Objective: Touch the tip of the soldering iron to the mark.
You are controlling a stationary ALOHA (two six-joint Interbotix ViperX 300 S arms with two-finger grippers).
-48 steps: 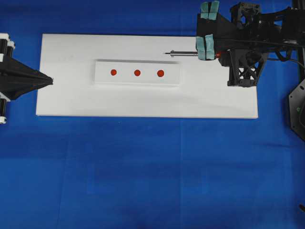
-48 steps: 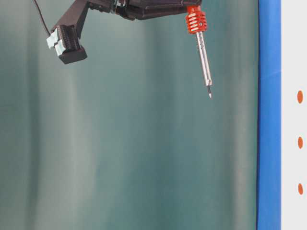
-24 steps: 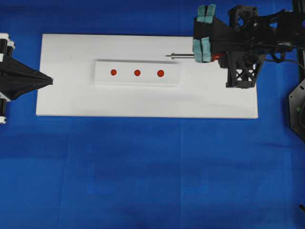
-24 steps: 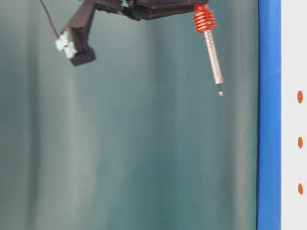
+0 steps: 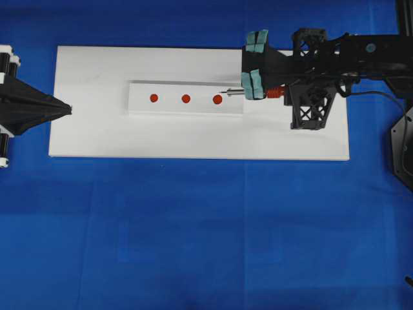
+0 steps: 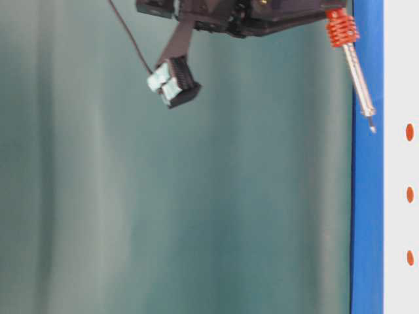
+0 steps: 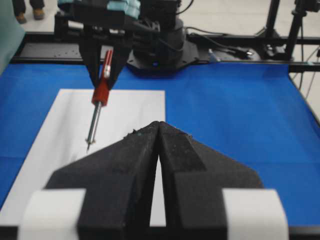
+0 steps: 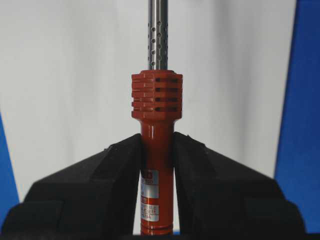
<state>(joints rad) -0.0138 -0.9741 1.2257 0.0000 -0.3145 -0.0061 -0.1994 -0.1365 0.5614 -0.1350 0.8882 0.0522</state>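
My right gripper [image 8: 157, 142] is shut on the orange-red handle of the soldering iron [image 8: 157, 107], below its ribbed collar. From overhead, the right gripper [image 5: 284, 92] holds the soldering iron [image 5: 235, 92] pointing left and tilted down. Three red marks sit on a raised white strip [image 5: 142, 106]; the iron's tip is right beside the rightmost mark [image 5: 217, 99]. At table level, the soldering iron [image 6: 359, 72] ends a small gap off the board, level with that mark [image 6: 409, 132]. My left gripper [image 5: 70, 110] is shut on nothing at the board's left edge, as the left gripper [image 7: 159, 125] also shows from the wrist.
The strip lies on a white board [image 5: 97, 135] over blue cloth [image 5: 193, 226]. The iron's black cord [image 6: 131, 39] trails off from the arm. A black fixture [image 5: 403, 148] stands at the right edge of the overhead view.
The right arm has moved left and down toward the board. The iron's tip has gone from beyond the strip's far edge to beside the rightmost mark. The left gripper is still.
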